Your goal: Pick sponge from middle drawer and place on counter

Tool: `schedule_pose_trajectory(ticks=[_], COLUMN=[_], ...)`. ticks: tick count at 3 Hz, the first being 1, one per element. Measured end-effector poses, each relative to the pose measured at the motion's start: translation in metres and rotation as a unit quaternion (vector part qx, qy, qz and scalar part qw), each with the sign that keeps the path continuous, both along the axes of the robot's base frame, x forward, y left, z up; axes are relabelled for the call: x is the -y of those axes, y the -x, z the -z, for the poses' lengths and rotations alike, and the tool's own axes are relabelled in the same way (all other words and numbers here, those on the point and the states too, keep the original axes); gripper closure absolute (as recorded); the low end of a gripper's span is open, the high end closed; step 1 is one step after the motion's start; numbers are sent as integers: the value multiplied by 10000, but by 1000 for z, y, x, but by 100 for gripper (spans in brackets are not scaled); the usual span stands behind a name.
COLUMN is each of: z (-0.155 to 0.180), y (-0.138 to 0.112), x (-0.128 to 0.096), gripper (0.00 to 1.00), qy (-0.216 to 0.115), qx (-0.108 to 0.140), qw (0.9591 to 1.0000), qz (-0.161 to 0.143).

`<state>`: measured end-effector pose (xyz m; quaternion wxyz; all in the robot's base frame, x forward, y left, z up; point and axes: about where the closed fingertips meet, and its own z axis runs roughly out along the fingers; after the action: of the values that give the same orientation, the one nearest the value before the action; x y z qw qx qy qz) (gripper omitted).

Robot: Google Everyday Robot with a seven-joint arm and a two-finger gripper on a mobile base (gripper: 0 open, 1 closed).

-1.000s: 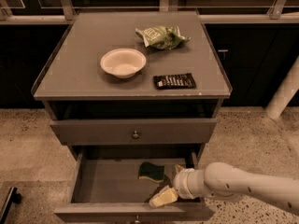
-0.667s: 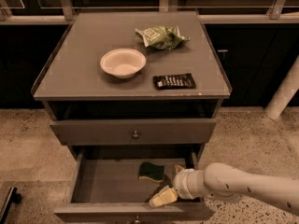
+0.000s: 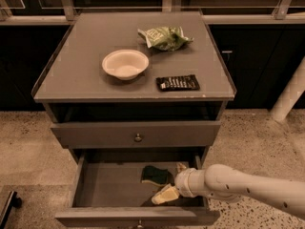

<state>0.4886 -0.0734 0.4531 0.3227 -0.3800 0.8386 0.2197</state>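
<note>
Counter [image 3: 76,75]: bowl [image 3: 125,64] at centre; snack bag [image 3: 165,37] behind it, to the right; wrapper [image 3: 177,82] right of the bowl, near the front edge.
Closed drawer [image 3: 95,134]: under the counter.
Middle drawer [image 3: 105,187]: below that, pulled out; sponge [image 3: 155,175] in its right half.
Gripper [image 3: 167,183]: inside this drawer, just right of the sponge, fingers apart.

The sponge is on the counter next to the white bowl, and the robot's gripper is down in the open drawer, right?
Not quite. The camera view shows the sponge lying inside the open middle drawer, not on the counter beside the white bowl. The gripper is indeed down in that drawer, right next to the sponge.
</note>
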Motion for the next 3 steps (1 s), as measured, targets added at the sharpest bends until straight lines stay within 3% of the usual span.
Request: schedule_pose_trajectory(ticks=[1, 2, 3], z=[1, 0, 8], y=[-35, -42, -37], x=[-15, -14, -10], gripper=[0, 0, 0], qy=[-78, -90, -122], qx=[391, 443, 302], qw=[9990, 9988, 9994], qz=[-181, -161, -85])
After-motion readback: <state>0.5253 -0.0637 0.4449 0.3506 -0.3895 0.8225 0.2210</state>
